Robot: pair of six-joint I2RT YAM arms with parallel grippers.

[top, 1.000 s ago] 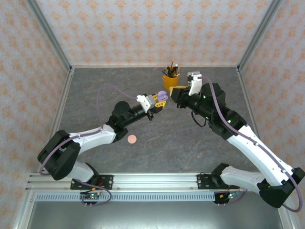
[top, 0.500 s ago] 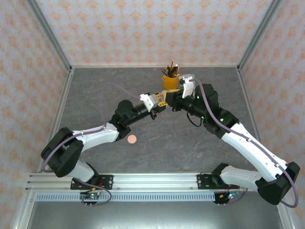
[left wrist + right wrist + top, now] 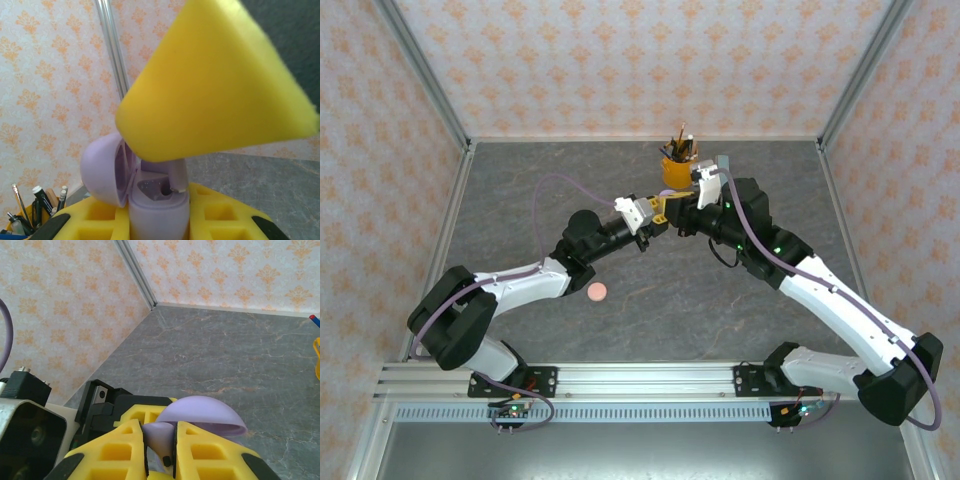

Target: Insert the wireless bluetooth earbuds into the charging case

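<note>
A grey, stone-veined counter is enclosed by walls papered in an orange pattern, with metal posts at the far corners. A yellow pencil cup is set by the far edge, and a pink disc lies left of centre, toward the near edge. Above the far half, just in front of the cup, the left tool is closed on an open lilac charging case, whose lid stands to one side. The right tool is pinched narrowly on a lilac earbud, the stem tip of which is at the case's mouth. How far it is seated cannot be told: the bud's head is covered by a blurred yellow finger, and from above the case is largely hidden by both tools.
</note>
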